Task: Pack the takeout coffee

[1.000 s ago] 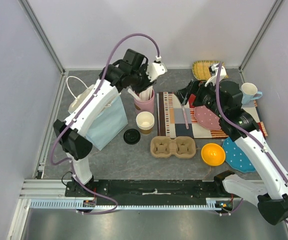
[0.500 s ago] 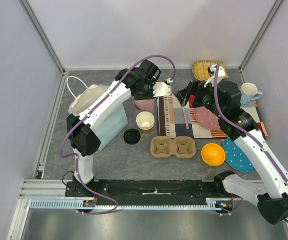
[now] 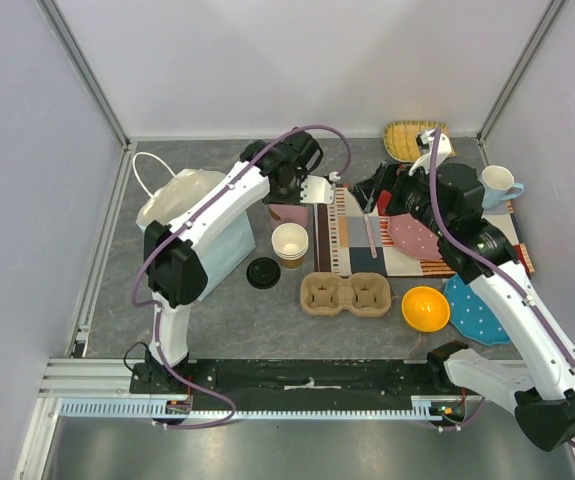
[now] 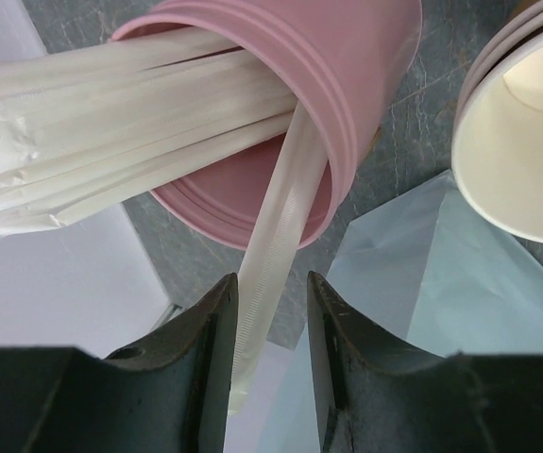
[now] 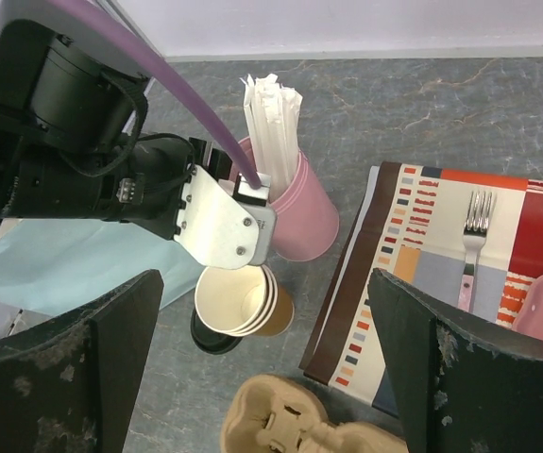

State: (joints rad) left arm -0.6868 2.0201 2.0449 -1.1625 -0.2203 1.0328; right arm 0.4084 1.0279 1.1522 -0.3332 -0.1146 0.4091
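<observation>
Left arm has dropped from above the pink cup (image 4: pixel 365 66). Left gripper (image 4: pixel 269 311) now straddles one wrapped straw (image 4: pixel 276 226), jaws apart, not yet pinching. Right gripper (image 5: pixel 271 373) gapes, idle. Paper cup (image 3: pixel 290 243) stands unlidded beside the pink cup, lid (image 3: pixel 263 272) loose on the bench; I judge packing barely begun.

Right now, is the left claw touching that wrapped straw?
Cannot tell. Left wrist view: the wrapped straw runs inside the left gripper, close against one finger, clear of the other; contact isn't plain.

walls (image 3: pixel 297 60): plain pale lilac | tabletop (image 3: pixel 257 325): grey marbled | frame posts (image 3: pixel 85 70): aluminium | light: even
</observation>
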